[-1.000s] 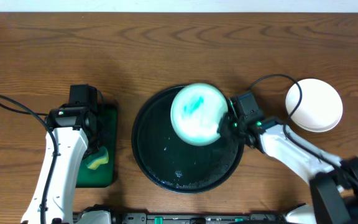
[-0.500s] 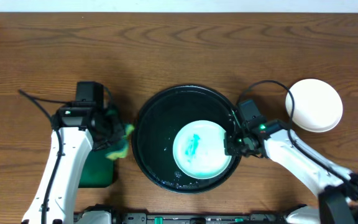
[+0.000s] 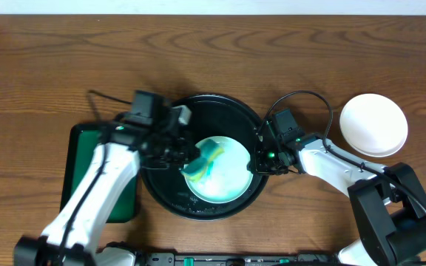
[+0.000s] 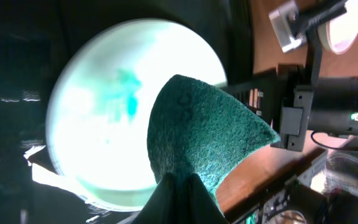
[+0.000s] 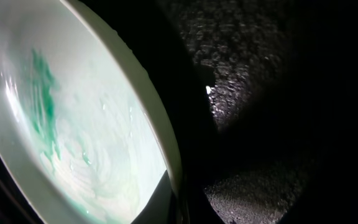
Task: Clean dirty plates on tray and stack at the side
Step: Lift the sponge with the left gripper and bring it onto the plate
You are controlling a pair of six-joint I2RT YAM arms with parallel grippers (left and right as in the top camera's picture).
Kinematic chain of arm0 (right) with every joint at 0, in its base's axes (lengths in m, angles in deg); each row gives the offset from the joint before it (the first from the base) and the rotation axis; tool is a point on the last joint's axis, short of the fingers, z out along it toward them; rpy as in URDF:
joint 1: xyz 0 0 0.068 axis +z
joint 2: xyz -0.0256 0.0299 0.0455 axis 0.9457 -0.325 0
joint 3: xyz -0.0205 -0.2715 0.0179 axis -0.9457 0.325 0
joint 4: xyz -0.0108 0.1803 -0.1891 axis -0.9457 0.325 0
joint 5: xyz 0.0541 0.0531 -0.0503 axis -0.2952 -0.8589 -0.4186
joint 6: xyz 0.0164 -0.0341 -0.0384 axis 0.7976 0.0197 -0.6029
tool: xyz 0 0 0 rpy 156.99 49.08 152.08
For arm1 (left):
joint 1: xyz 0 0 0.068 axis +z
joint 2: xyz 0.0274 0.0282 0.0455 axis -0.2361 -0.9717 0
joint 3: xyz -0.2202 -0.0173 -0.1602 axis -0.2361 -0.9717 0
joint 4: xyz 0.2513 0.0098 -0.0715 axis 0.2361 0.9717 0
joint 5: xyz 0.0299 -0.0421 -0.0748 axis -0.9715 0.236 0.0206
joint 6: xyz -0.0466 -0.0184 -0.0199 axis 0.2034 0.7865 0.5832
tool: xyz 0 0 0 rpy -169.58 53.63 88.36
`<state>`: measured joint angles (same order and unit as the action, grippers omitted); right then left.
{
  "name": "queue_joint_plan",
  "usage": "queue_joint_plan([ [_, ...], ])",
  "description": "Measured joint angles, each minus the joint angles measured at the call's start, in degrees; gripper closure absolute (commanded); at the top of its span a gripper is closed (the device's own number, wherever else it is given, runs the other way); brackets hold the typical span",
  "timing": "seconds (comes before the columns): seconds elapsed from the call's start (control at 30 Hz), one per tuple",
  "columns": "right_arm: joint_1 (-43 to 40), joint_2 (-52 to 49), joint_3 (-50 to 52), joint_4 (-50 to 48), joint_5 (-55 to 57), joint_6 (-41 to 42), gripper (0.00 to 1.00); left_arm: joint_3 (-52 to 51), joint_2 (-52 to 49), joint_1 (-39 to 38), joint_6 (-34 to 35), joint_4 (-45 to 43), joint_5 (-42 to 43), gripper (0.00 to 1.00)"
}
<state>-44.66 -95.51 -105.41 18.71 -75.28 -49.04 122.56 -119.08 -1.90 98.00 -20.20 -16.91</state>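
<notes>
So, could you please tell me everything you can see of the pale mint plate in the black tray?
The small round pale mint plate is shallow, glossy, ceramic-looking, with green smears near its centre. It sits inside the large round black tray. The right claw grips its right rim; the left claw holds a green-and-yellow sponge over its left part.
</notes>
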Motion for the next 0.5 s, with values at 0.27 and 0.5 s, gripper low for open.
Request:
queue_joint_plan([
  [0.27,0.2,0.2,-0.1,1.0,0.0,0.5,0.99,0.0,-14.8,-5.3,4.2,-11.2,0.2,0.93],
  [0.5,0.6,0.5,-0.5,3.2,0.4,1.2,0.99,0.5,-21.7,-5.4,6.7,-13.9,-1.5,0.93],
])
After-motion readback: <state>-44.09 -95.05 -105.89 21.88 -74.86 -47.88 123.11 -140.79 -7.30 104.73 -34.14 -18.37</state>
